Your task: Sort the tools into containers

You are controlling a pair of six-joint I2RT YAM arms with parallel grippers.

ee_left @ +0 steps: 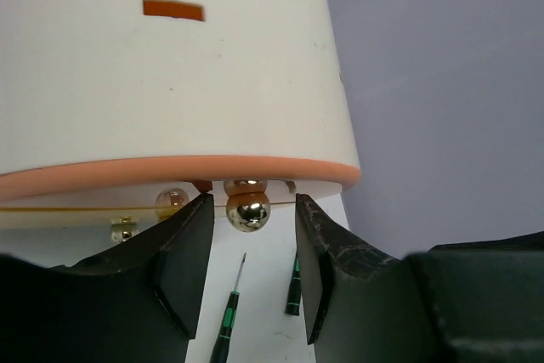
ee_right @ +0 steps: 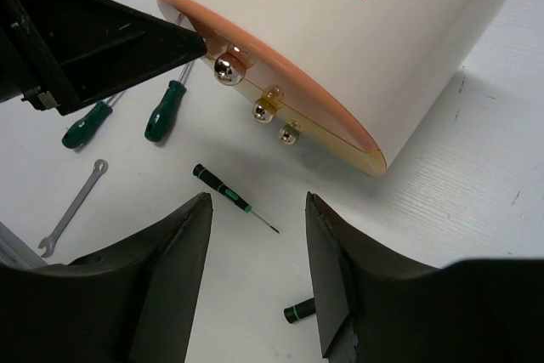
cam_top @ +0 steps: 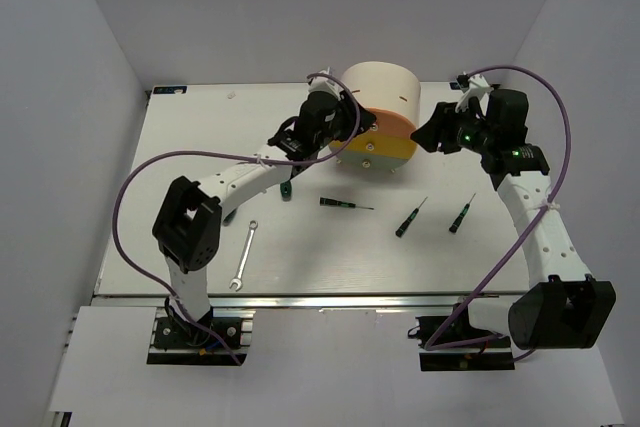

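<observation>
A white table (cam_top: 180,247) fills the middle; its matte surface shows a faint grain and a few small dark marks. Plain pale grey walls (cam_top: 60,97) close it on the left, back and right. A metal rail (cam_top: 330,301) runs along the near edge. The light is soft, with weak shadows.
</observation>
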